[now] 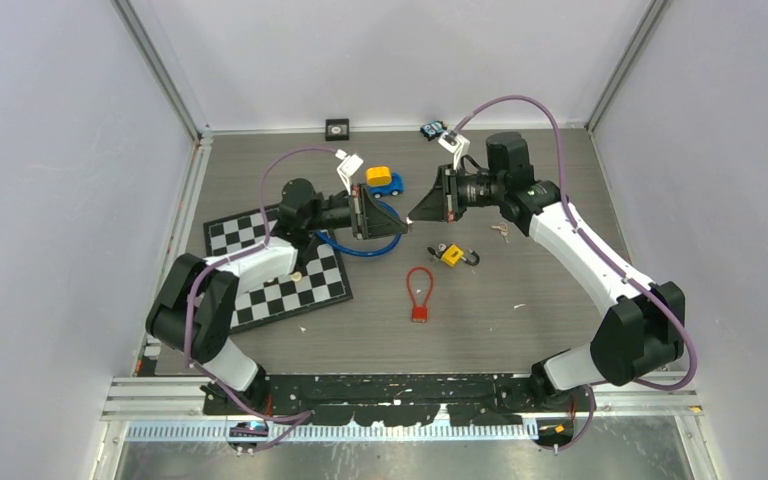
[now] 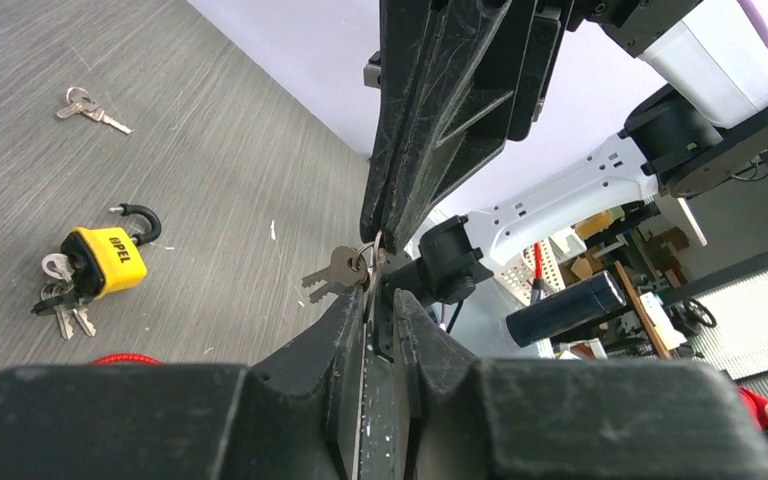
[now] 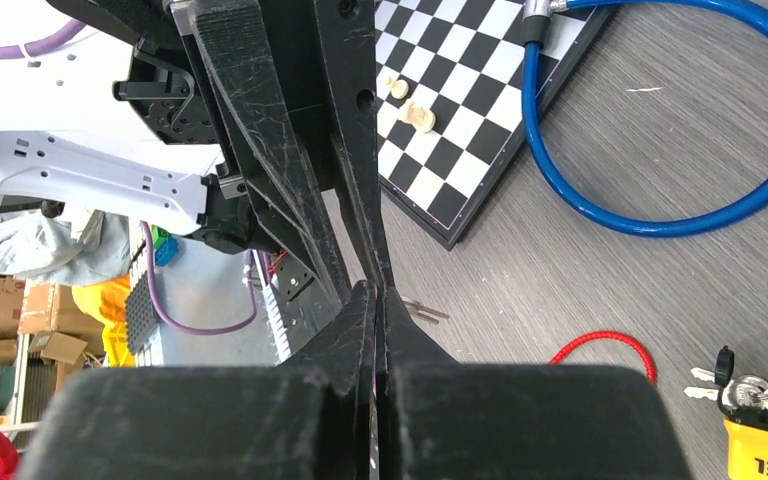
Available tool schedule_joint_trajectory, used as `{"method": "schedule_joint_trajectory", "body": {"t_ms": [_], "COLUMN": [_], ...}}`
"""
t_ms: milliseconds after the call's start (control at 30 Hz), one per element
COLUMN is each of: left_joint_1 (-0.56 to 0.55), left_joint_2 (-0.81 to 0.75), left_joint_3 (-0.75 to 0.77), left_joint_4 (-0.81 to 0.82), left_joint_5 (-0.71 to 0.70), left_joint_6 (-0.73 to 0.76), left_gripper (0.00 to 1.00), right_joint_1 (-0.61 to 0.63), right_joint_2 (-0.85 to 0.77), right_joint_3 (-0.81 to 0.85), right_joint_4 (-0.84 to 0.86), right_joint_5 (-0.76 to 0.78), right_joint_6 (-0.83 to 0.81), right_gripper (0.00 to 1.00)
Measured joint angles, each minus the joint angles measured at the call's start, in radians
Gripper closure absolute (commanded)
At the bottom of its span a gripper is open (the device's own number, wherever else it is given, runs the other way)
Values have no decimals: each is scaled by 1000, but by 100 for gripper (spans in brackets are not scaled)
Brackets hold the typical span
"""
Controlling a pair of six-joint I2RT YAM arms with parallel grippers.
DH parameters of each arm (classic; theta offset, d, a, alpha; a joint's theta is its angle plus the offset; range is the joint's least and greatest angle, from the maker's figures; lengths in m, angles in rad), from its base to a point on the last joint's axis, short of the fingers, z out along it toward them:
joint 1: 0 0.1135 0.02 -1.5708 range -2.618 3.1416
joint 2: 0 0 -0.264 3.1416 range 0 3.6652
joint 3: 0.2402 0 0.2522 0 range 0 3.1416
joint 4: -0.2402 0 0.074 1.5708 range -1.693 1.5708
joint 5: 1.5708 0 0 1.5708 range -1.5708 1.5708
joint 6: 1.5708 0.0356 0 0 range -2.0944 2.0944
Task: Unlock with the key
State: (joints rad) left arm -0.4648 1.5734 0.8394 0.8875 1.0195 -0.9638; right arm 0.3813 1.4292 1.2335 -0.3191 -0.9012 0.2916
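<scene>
Pinching keys [image 2: 335, 272] w/ R end effector [image 3: 376, 292], midair.

The padlock [image 1: 451, 255] lies right of the chessboard [image 1: 310, 287].

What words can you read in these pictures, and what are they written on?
"OPEL": black letters on the yellow padlock; the right wrist view shows them too.
Small blue gadget and black square box by the back wall: too small to read any label.
No other text can be read.
</scene>
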Motion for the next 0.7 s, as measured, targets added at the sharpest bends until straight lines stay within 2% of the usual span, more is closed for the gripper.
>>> {"method": "schedule_joint_trajectory", "body": {"t_ms": [267,467,600,700], "left_joint_1": [0,0,0,0], "left_joint_2": [20,22,22,19], "left_joint_3": [7,7,7,7], "left_joint_4": [7,21,20,2], "left_joint_5": [6,19,22,24], "left_joint_6": [-3,-2,9,47], "left_gripper": [100,100,100,100], "right_joint_1": [-4,-6,-7,-7], "right_joint_2": [0,0,0,0], "right_joint_3": [-18,-23,-27,-28], "right_joint_4": [20,28,31,24], "right_joint_5": [-11,-18,-21,-18], "right_joint_6": [0,0,-1,-15], "right_gripper": [99,97,85,70]}}
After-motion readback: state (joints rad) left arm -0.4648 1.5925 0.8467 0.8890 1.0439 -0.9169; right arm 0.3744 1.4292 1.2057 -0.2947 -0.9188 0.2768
